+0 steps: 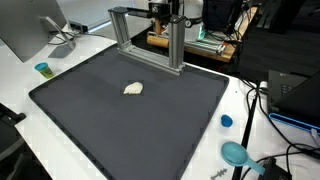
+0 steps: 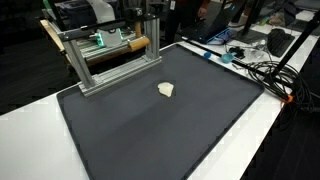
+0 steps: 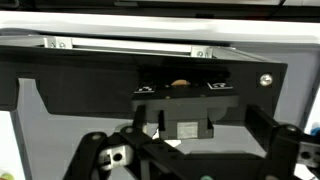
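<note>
Mostly, both exterior views are filled by 1 large black rectangular mat (image 1: 130, 125) (image 2: 150, 135). It lies flat on a white table (image 1: 20, 85) (image 2: 275, 125) that shows as a pale border around it.

At the mat's far edge stands 1 grey aluminium frame (image 1: 178, 45) (image 2: 120, 75), made of 2 upright posts with a bar across their tops. Behind it sits a cluttered bench with wooden and green parts.

The black Robotiq gripper (image 3: 188, 160) shows clearly only in the wrist view, where it comes in from the bottom edge. Its 2 fingers (image 3: 98, 152) are spread wide to the left and right of the picture. A black block with a pale square shows between them and they touch nothing. The camera looks past them over a black plate toward a pale rail at the top. A small tan spot shows in the middle of that view, but I cannot tell what it is.

On the white border beside the mat, an exterior view shows 1 teal round-headed tool (image 1: 235, 153), 1 small blue cap (image 1: 226, 121) and 1 small teal cup (image 1: 42, 69).

Also small is 1 cream-coloured crumpled lump (image 1: 133, 88) (image 2: 166, 89). It lies alone on the mat, in front of the frame, nearer the mat's far edge than its near one, with bare mat on every side.
</note>
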`<state>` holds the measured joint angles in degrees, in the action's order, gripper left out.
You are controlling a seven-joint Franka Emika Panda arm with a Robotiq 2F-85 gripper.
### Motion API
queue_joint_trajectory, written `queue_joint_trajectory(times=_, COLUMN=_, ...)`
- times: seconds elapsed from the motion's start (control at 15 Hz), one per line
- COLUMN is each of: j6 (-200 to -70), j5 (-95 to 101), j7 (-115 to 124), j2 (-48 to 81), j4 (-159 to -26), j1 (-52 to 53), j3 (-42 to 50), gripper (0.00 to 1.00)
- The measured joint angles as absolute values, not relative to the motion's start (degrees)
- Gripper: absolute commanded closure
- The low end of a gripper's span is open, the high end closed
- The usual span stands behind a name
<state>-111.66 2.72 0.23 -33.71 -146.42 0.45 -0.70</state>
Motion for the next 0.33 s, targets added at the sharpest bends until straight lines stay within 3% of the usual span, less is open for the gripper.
queue_joint_trajectory(times=0.33, j6=-112.37, j5=2.52, j7=-0.12, j2=-41.64, j4=-146.81, j1=0.00, j3=0.96, gripper=0.00)
